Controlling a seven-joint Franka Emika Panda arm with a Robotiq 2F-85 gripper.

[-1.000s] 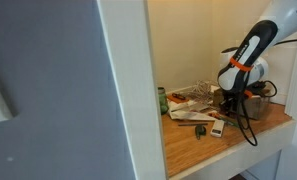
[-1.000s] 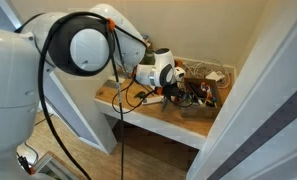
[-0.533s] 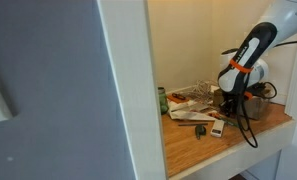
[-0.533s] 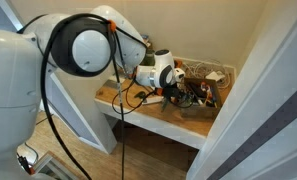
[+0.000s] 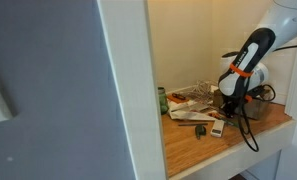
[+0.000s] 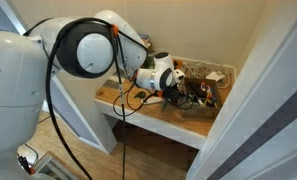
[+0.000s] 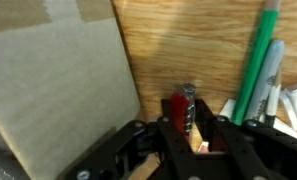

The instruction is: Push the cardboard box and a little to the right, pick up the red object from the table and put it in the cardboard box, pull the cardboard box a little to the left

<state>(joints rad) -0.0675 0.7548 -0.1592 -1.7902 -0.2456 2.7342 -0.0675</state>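
Soft, warm indoor light fills the alcove in both exterior views, brightest on the cream back wall [image 5: 188, 40] and evenly spread over the honey-coloured wooden table [image 5: 203, 150]. There is no glare. The grey-blue foreground panel [image 5: 43, 90] is dim and out of focus, as is the slanted white frame [image 6: 258, 90]. The wrist view is grainy and soft. The brown cardboard box [image 7: 58, 90] looks washed out, the small red object [image 7: 178, 108] is smeared, and the black gripper [image 7: 186, 124] pinching it is in shadow.
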